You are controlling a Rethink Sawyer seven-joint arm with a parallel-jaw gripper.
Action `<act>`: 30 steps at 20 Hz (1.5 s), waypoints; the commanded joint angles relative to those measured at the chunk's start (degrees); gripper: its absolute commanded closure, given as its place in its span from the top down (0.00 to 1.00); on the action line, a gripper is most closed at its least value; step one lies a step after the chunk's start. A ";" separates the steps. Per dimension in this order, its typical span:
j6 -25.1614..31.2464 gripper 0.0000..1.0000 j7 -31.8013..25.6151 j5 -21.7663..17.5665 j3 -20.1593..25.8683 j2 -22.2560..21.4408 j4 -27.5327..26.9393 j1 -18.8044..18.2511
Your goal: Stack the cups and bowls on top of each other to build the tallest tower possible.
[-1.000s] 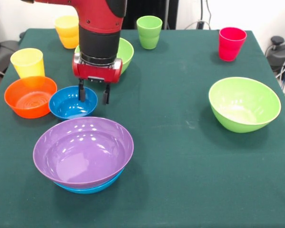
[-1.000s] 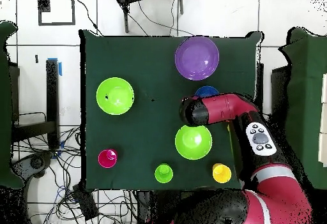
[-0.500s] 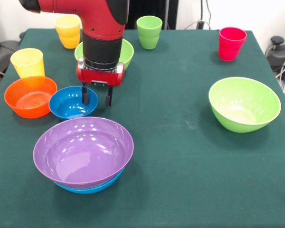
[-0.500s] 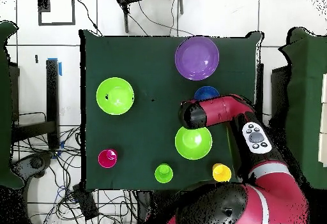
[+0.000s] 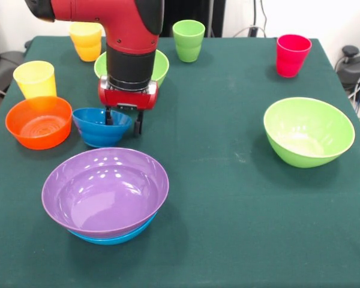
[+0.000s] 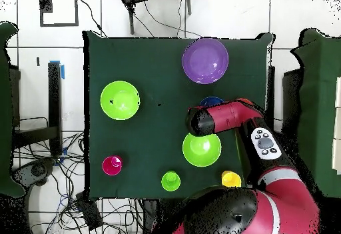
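We see the wide glossy purple plastic bowl (image 5: 105, 191) nested upright in the large blue plastic bowl (image 5: 111, 237), of which only a rim shows. Behind them the small blue plastic bowl (image 5: 100, 125) sits tilted, with the small orange plastic bowl (image 5: 38, 122) just beside it. One large light green plastic bowl (image 5: 308, 131) stands well apart. Yellow (image 5: 35, 78), orange-yellow (image 5: 86, 39), light green (image 5: 188, 40) and red (image 5: 293, 55) plastic tumblers stand upright.

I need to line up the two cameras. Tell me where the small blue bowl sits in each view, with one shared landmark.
Front view: small blue bowl at left of centre, tilted, gripper at its rim.
Overhead view: only a blue sliver shows right of centre, the arm covering the rest.
Shared landmark: the purple bowl lies next to it.
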 commanded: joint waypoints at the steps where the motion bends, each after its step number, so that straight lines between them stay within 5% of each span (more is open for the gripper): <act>1: -2.58 1.00 -10.17 -4.91 3.99 2.03 -3.76 -0.75; 2: -2.43 1.00 -10.84 -4.97 4.30 2.07 -3.83 -0.94; 3: -3.08 0.00 -10.81 -4.91 4.69 2.14 -3.71 -1.40; 16: -0.86 0.00 -13.35 -3.83 7.59 3.76 -5.94 -3.03; 30: 7.57 0.00 -13.06 1.67 10.52 -2.66 -3.33 -2.19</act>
